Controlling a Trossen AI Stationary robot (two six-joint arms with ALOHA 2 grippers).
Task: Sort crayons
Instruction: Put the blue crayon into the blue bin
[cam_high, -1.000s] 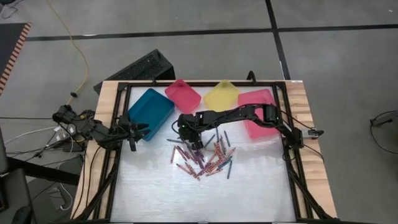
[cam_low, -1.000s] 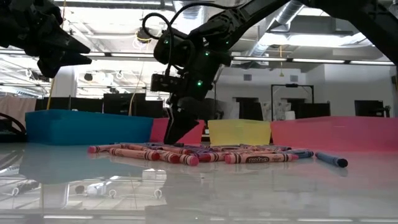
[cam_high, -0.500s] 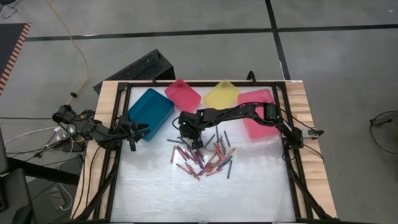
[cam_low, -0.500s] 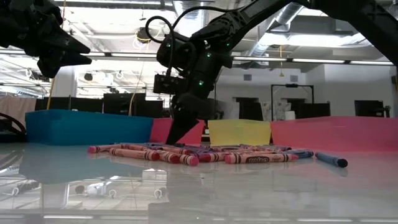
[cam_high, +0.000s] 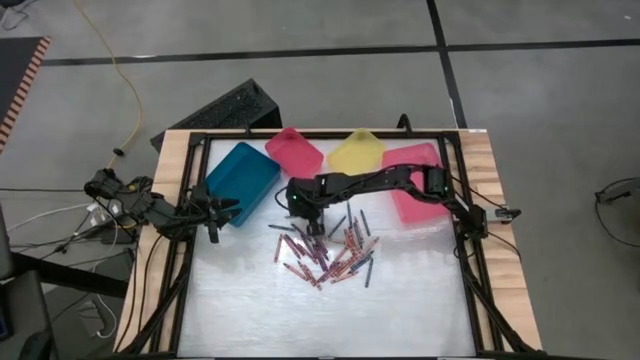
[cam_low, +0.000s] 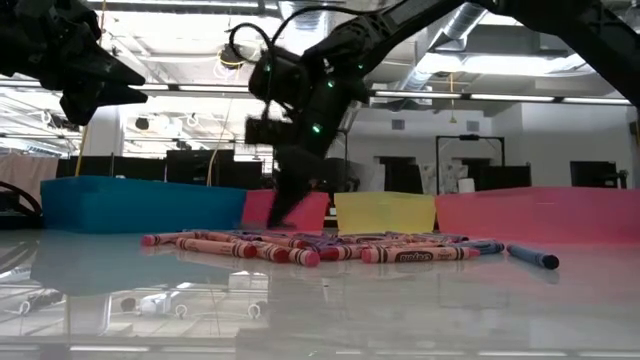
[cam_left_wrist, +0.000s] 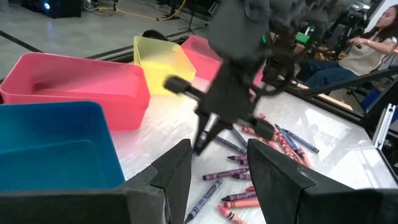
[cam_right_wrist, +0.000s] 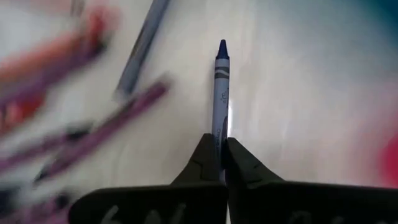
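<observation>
Crayons (cam_high: 330, 255), red, pink and dark blue-grey sticks, lie in a loose pile mid-table, also seen in the low view (cam_low: 330, 248). My right gripper (cam_high: 316, 228) stands at the pile's far left edge, slanting down, shut on one blue crayon (cam_right_wrist: 221, 87). My left gripper (cam_left_wrist: 217, 180) waits open near the table's left edge beside the teal bin (cam_high: 242, 178). My right gripper pinches the blue crayon between its two fingertips (cam_right_wrist: 208, 149), on the paper-wrapped shaft (cam_right_wrist: 217, 130) toward its blunt end. The crayon runs along the fingers and sticks out ahead of them, pointed tip (cam_right_wrist: 222, 45) foremost. Whether the tip still rests on the table I cannot tell.
Along the far side stand a small pink bin (cam_high: 294, 152), a yellow bin (cam_high: 356, 152) and a larger pink bin (cam_high: 415, 178). A black frame rims the table. A seated person (cam_left_wrist: 373, 43) shows beyond the table.
My right gripper has shut on the blue crayon at the pile's far left edge and rolled a little about its own axis, staying at about the same spot. The pile lies as before.
</observation>
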